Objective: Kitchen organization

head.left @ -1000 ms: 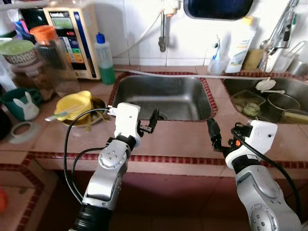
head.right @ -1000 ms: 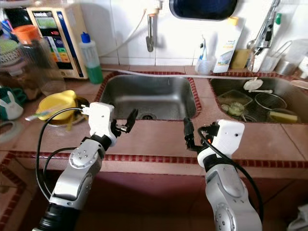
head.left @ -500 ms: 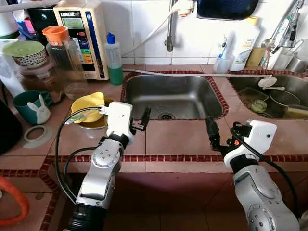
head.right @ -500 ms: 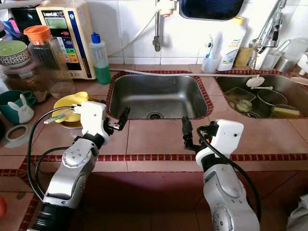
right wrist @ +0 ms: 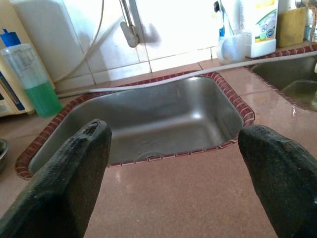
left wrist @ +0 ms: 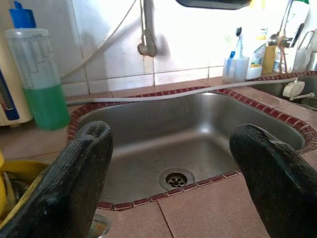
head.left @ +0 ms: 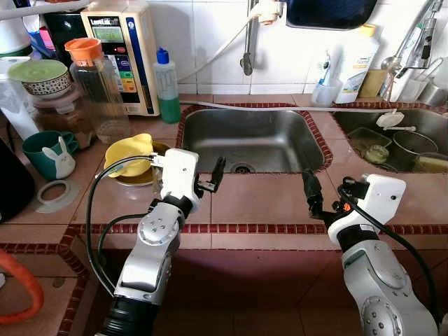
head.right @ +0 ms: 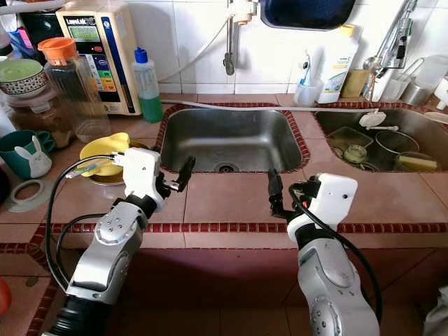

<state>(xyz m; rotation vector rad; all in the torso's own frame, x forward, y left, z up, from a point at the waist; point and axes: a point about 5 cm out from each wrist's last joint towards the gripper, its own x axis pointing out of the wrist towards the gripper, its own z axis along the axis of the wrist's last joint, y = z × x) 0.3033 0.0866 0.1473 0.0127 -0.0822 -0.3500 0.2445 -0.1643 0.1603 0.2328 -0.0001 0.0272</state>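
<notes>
While both arms are reaching out over a pinkish tiled counter (head.left: 259, 199) edged in dark red, a white-tiled wall (head.left: 210, 42) is rising behind it. Sunk into the counter is a steel sink (head.left: 252, 140) with a bare basin and a drain, and a spout (head.left: 245, 63) is hanging above it. To the robot's right a second sink (head.left: 392, 140) is holding a glass jar, a metal bowl and a sponge. On the counter to the left, a yellow bowl (head.left: 129, 150) is sitting in a metal dish, near a teal mug (head.left: 43, 150) with a white rabbit figure, a clear pitcher (head.left: 98, 91) with an orange lid, and a bottle (head.left: 166, 87) holding green liquid in its lower part, standing beside a white appliance (head.left: 122, 52).

The left gripper (head.left: 213, 178) is hovering over the counter just in front of the sink, fingers spread wide and holding nothing. The right gripper (head.left: 309, 192) is hovering over the counter's front edge, likewise spread and empty.
</notes>
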